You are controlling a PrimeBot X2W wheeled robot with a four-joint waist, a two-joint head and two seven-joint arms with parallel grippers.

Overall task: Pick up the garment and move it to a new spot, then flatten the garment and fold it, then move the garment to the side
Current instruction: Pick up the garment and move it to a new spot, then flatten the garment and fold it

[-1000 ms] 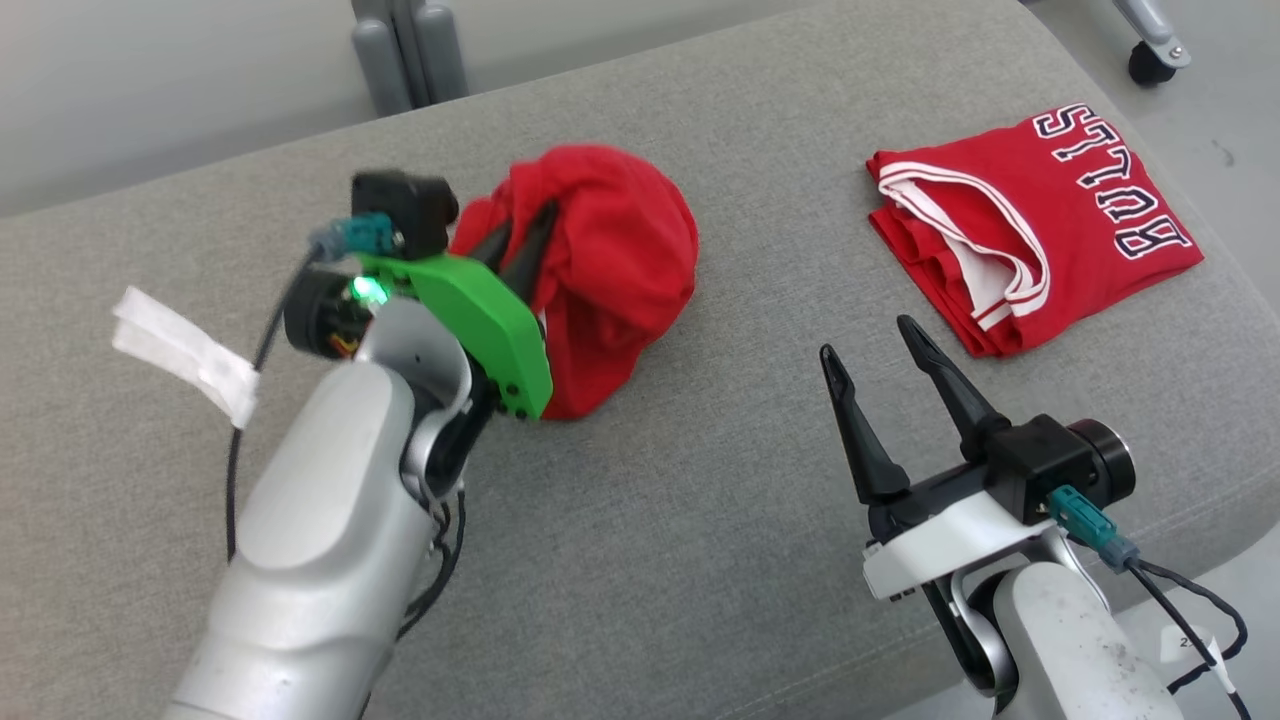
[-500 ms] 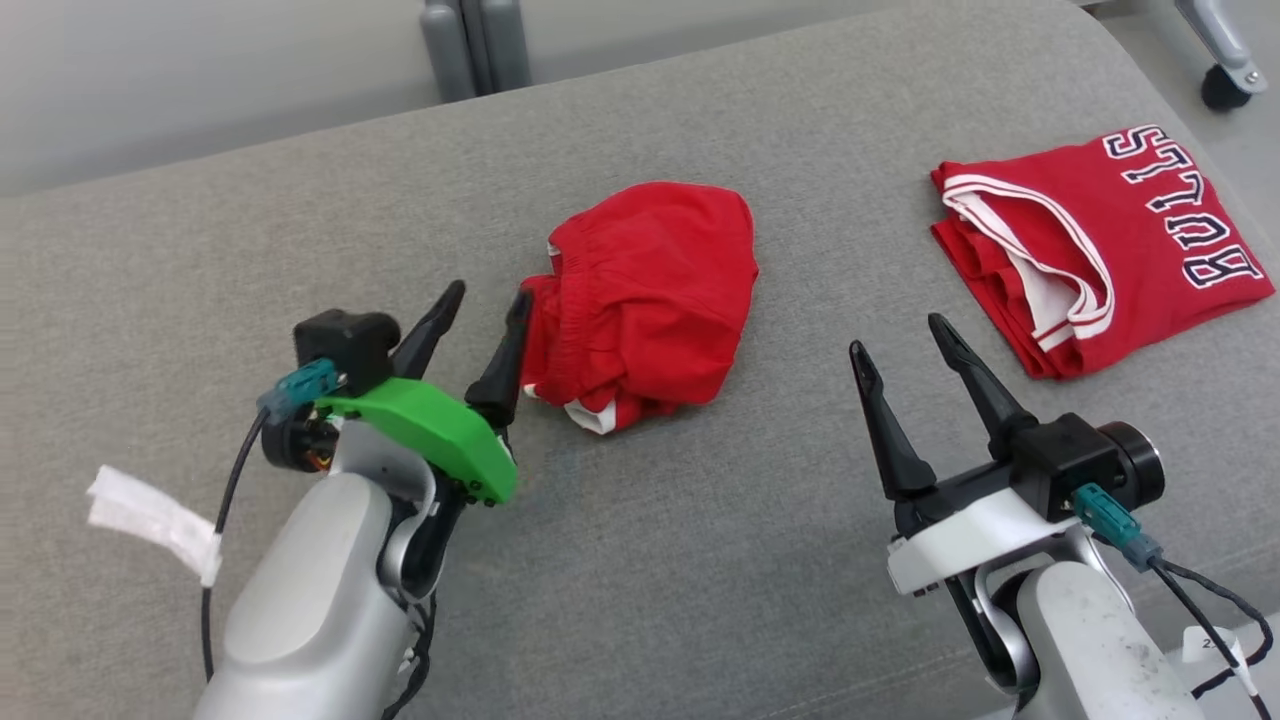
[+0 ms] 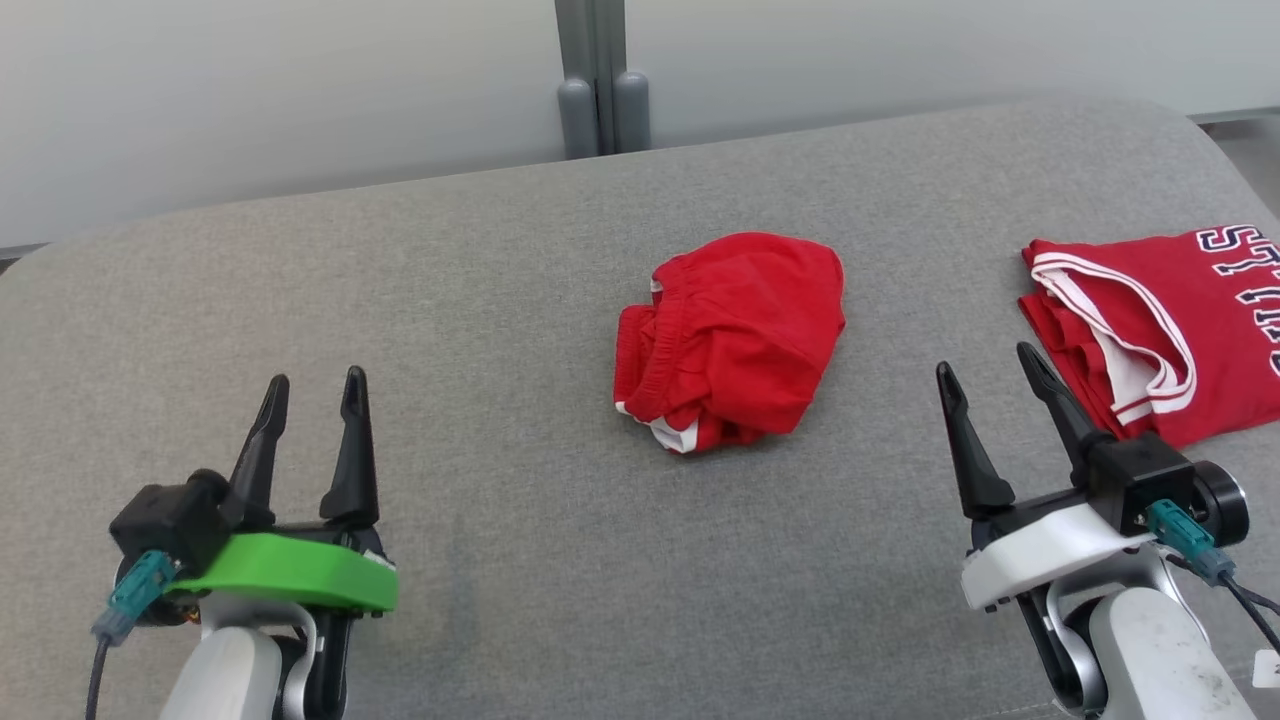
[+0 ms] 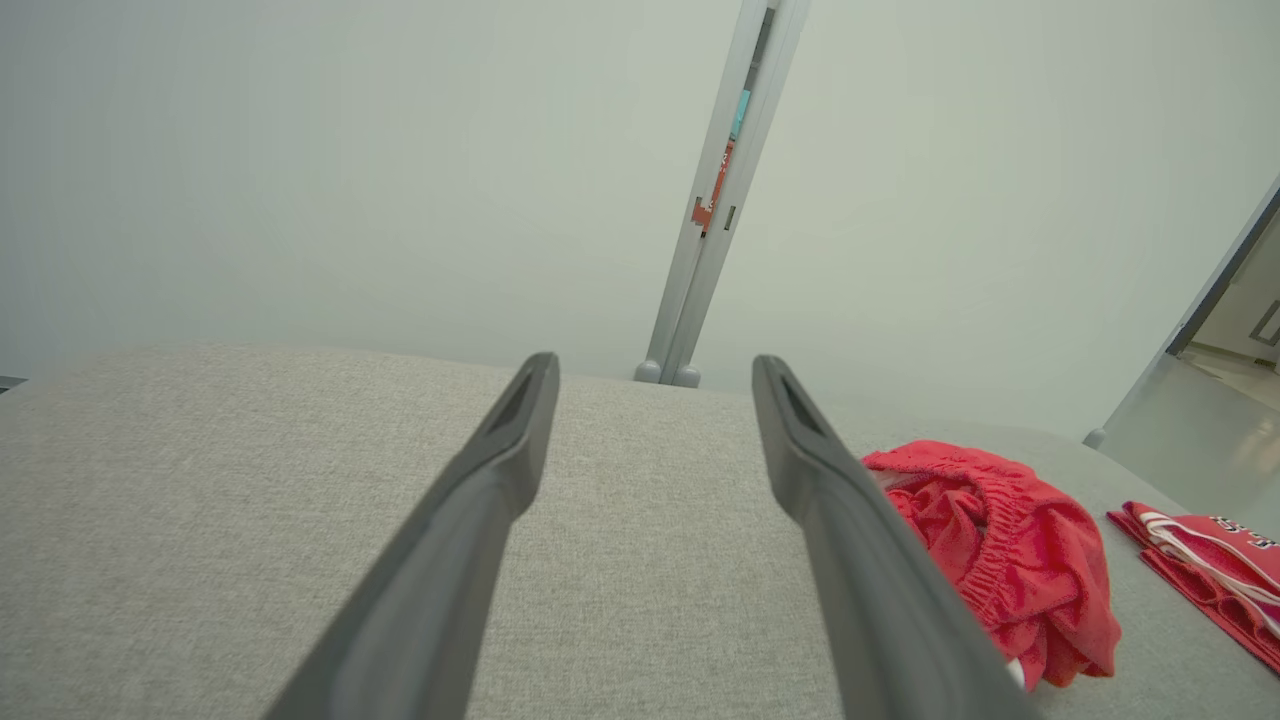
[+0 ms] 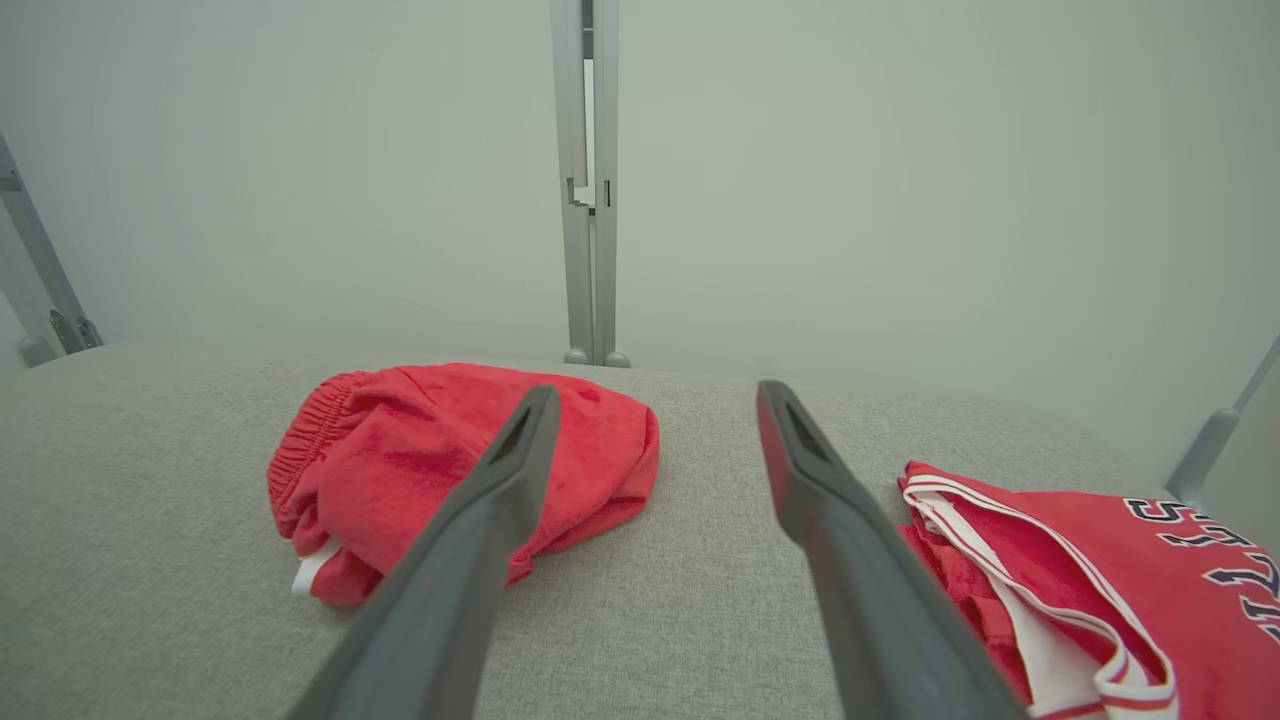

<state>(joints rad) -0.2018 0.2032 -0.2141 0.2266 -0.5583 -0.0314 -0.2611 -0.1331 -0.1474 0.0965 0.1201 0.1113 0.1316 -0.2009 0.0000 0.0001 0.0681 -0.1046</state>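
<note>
The garment is a crumpled pair of red shorts with white trim, lying in a heap at the middle of the grey cushion. My left gripper stands open and empty at the lower left, well clear of the heap. At the lower right my right gripper is open too, a short way right of the garment. In the left wrist view the garment lies to the right of the open left gripper. In the right wrist view the garment sits behind the left finger of the right gripper.
A folded red jersey with dark lettering lies at the cushion's right end, just beyond the right gripper; it is the jersey in the right wrist view. A grey post stands behind the cushion against a pale wall.
The left gripper opened, let go of the garment and drew back to the lower left. The garment dropped into a heap. The head camera shifted, so the whole picture moved.
</note>
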